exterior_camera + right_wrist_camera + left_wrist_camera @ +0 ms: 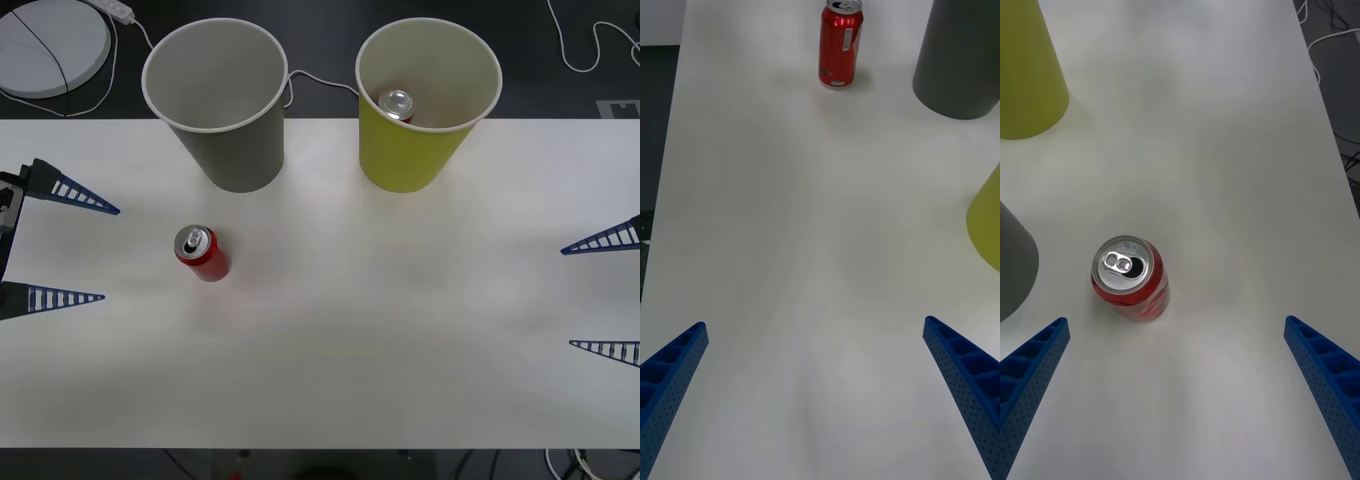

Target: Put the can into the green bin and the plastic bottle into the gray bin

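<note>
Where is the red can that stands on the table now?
In the front view, the small red drink can stands upright on the white table's left half, just in front of the gray cup-shaped bin.

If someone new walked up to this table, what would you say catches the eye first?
Probably the two big bins at the table's far edge: the gray bin on the left and the green bin on the right, which already has a can inside. Next, a red can standing upright in front of the gray bin, nearer the open left pincer than the open right pincer.
</note>
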You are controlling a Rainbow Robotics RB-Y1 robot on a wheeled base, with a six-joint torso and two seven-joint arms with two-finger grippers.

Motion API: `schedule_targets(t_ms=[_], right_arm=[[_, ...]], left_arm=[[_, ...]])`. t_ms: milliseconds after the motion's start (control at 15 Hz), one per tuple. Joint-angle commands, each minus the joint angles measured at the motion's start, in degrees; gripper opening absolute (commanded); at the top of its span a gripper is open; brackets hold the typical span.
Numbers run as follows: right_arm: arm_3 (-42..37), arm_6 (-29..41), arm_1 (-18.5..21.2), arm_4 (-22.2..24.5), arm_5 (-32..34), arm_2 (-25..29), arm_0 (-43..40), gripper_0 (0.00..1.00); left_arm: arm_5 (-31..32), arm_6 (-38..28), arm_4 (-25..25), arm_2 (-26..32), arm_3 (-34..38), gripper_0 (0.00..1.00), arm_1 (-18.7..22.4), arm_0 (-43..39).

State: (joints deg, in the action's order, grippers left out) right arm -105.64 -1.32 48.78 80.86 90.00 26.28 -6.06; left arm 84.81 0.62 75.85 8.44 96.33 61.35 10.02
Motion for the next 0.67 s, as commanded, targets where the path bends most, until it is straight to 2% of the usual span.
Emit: schedule_targets(t_ms=[67,400,667], right_arm=[[0.0,0.0,0.0,0.0,0.0,0.0,0.0,1.0],[0.0,0.0,0.0,0.0,0.0,0.0,0.0,1.0],[0.0,0.0,0.0,0.0,0.0,0.0,0.0,1.0]], left_arm=[[0.0,0.0,0.0,0.0,0.0,1.0,0.0,0.0],[0.4,0.2,2.1,-2.0,-0.4,1.0,0.1,0.3],[-0.6,-0.3,1.8,-2.1,-0.8,1.0,0.1,0.4]])
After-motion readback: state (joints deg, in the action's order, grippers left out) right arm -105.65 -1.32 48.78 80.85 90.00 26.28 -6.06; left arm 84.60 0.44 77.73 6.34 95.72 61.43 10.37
